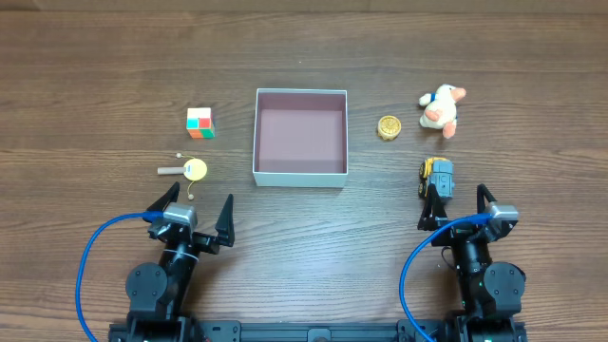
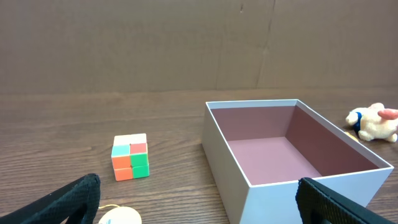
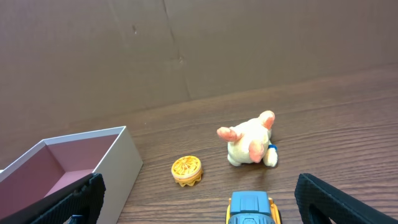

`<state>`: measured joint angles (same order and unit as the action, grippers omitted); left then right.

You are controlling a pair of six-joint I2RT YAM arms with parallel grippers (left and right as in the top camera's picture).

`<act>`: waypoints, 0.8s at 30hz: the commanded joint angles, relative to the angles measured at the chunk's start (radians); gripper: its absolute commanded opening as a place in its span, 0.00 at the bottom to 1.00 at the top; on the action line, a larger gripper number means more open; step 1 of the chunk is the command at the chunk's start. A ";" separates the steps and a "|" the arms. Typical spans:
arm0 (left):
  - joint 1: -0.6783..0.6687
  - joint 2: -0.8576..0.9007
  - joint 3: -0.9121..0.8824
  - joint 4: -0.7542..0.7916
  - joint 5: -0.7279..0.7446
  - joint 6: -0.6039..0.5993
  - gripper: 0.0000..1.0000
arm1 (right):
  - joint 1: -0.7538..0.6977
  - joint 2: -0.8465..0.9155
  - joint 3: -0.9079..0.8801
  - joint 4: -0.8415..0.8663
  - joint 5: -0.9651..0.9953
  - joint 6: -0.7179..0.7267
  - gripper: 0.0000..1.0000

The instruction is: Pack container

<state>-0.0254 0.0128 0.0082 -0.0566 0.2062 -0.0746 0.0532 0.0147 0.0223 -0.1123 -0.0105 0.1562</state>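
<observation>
Jaws of your left gripper [image 1: 195, 207] and right gripper [image 1: 457, 201] gape wide, empty. Toy truck [image 1: 437, 176] sits ahead of the right one and well below it.

We are seeing a dark wood-grain bench [image 1: 304, 38], with a plain brown wall [image 2: 186, 43] standing along its 12 o'clock edge.

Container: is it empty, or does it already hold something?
Empty. From overhead, the container shows only its bare pink floor. The cube, yellow tag, gold disc, plush and toy truck all lie outside it.
</observation>
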 commanded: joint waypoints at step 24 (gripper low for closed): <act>0.006 -0.008 -0.003 0.001 0.004 0.008 1.00 | 0.004 -0.012 0.035 0.187 -0.473 0.021 1.00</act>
<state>-0.0254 0.0128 0.0082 -0.0566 0.2062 -0.0746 0.0532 0.0147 0.0204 0.0544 -0.3065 0.1703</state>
